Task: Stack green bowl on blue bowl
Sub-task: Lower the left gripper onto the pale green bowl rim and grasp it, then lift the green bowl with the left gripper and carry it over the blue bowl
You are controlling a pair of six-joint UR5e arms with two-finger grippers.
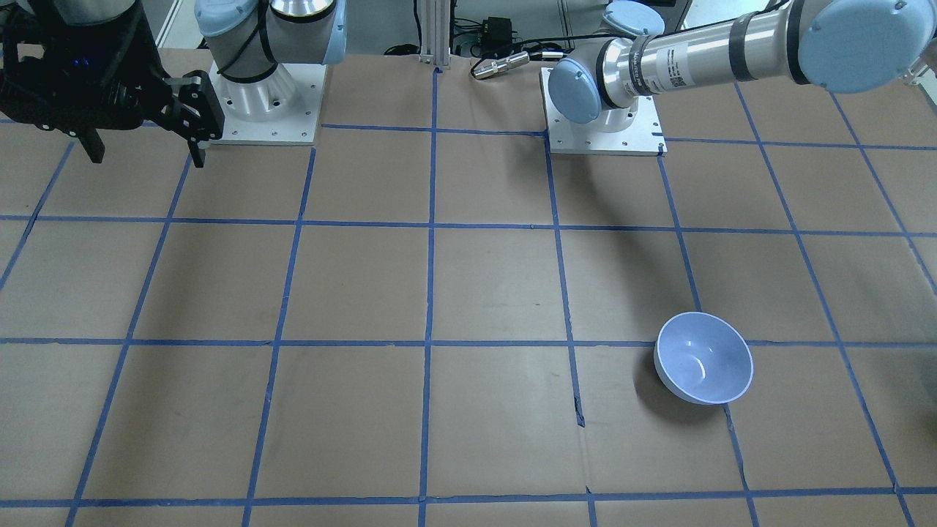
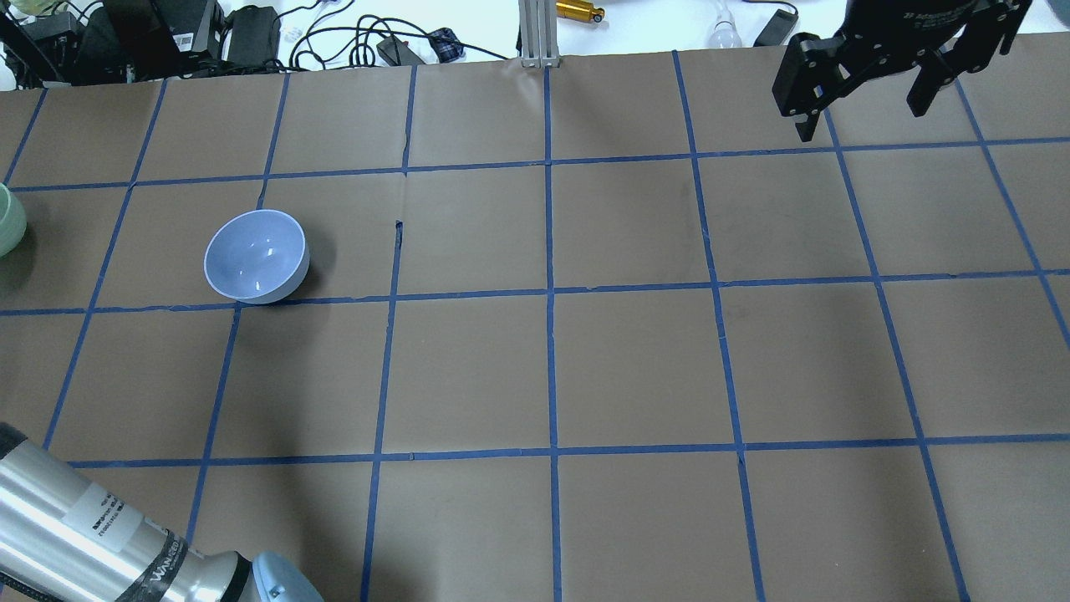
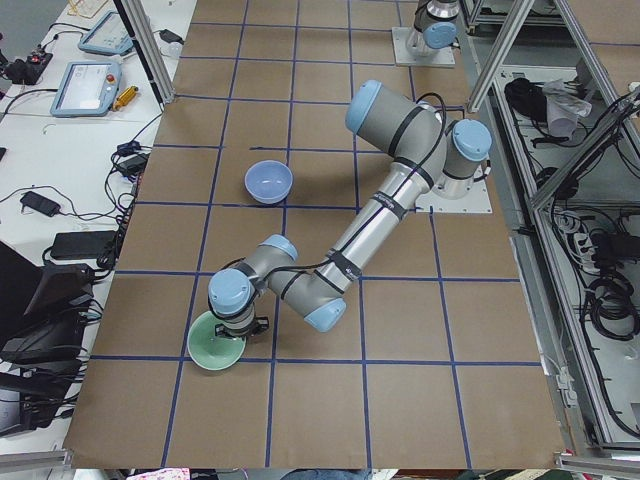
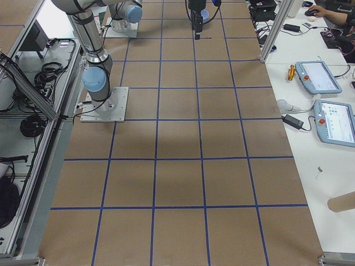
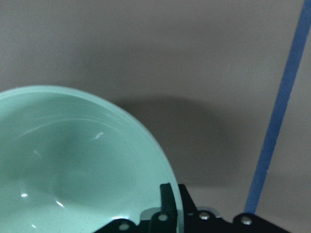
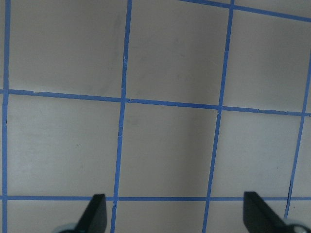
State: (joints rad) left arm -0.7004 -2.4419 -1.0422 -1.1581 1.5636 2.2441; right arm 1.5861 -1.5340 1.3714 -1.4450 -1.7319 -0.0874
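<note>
So the green bowl (image 5: pixel 82 165) sits mouth up right at the table's left end, on the operators' half. It's round, so there's no long axis to speak of. The left gripper (image 5: pixel 176 201) is down on it. One finger (image 5: pixel 166 196) is inside the rim with the rest of the jaw just outside, so it looks like it's pinching the rim, though the wrist view only catches the very tips. From the left-end camera the arm is folded low, with the wrist directly over the bowl.

The blue bowl (image 2: pixel 255 255) is also upright with its opening facing up. It stands by itself in the left half of the table, nearer the operators' edge than the robot's. It's well apart from the green one and nothing is touching it.

The right gripper (image 2: pixel 865 113) hangs high over the right side with its fingers spread wide and nothing between them. Its own camera just shows the grid far below.

The table (image 2: pixel 635 368) is covered in brown paper marked into squares with blue tape (image 2: pixel 550 334), torn in a couple of spots. Along the operators' edge there's a white bench with a tangle of cables (image 2: pixel 351 33), an aluminium post (image 2: pixel 535 33) and two teach pendants (image 4: pixel 319 77)
</note>
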